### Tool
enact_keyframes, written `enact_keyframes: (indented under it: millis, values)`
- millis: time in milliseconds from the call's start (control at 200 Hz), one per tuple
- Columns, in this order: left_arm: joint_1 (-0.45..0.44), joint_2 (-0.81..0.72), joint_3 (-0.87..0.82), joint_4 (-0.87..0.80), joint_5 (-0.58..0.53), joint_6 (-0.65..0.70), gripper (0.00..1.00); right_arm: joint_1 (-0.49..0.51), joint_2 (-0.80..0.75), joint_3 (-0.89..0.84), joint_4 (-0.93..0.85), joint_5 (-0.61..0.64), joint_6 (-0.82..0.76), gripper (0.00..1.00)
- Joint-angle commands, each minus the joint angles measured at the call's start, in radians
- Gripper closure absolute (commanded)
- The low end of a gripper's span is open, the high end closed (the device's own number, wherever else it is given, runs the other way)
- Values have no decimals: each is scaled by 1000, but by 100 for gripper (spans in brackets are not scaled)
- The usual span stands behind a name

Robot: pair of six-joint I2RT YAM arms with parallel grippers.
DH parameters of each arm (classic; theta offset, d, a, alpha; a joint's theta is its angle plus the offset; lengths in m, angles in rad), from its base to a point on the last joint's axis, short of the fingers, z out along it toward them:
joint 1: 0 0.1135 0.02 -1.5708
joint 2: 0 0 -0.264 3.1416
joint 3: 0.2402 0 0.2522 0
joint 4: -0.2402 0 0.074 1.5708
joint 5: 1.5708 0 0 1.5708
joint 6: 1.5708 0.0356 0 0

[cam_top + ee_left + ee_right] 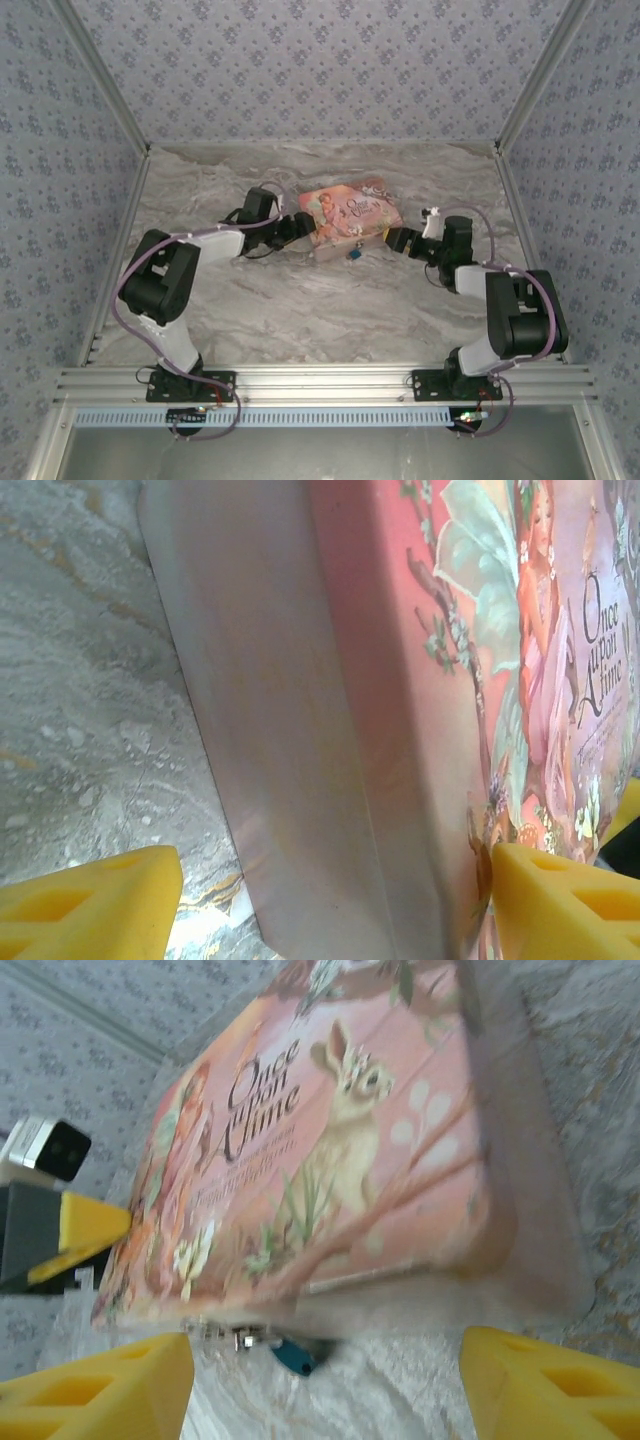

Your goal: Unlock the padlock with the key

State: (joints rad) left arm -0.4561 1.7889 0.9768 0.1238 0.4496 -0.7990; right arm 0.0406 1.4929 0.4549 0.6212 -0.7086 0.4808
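A pink box (350,218), printed with a fairy and a rabbit, lies flat on the marbled worktop (300,310) between the two arms. The padlock (355,254) is a teal speck at the box's near long side, a little right of the middle, touching the wall or just beside it. In the right wrist view its teal body shows just under the box's lower edge; silvery metal bits (238,1338) sit right beside it, too blurred to tell what they are.

The left end effector (302,233) is at the box's left end with its jaws apart. In the left wrist view its yellow fingers (90,905) flank a corner of the box; one pad is against the edge of the printed lid; the other stands off the plain side wall, with a strip of worktop between, so the box is not clamped.

The right end effector (397,240) is just off the box's right end, pointed along the near side toward the padlock. Its fingers (555,1380) are spread wide with only worktop between them, and it holds nothing. The padlock lies just ahead of the tips, nearer the left-hand one in that view. Beyond the box in the same view, one yellow finger of the left end effector touches the far end of the lid.
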Motion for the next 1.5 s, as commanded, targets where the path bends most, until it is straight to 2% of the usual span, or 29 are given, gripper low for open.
enact_keyframes:
  millis: [0,170,545,944,1079,1499]
  values:
    - [-3,13,-61,-121,-85,-29,22,16,-22,-59,122,-87,-56,30]
    - [-7,5,-58,-118,-84,-42,22,88,33,-70,205,-118,-71,36]
    - [-9,27,-53,-104,-77,-77,23,185,217,-5,337,-65,-22,42]
    - [-11,32,-53,-95,-71,-87,25,221,321,47,413,-45,8,46]
    - [-12,36,-53,-87,-66,-93,25,219,329,47,427,-66,4,52]
    - [-11,36,-58,-81,-69,-101,25,210,336,27,417,-87,-17,79]
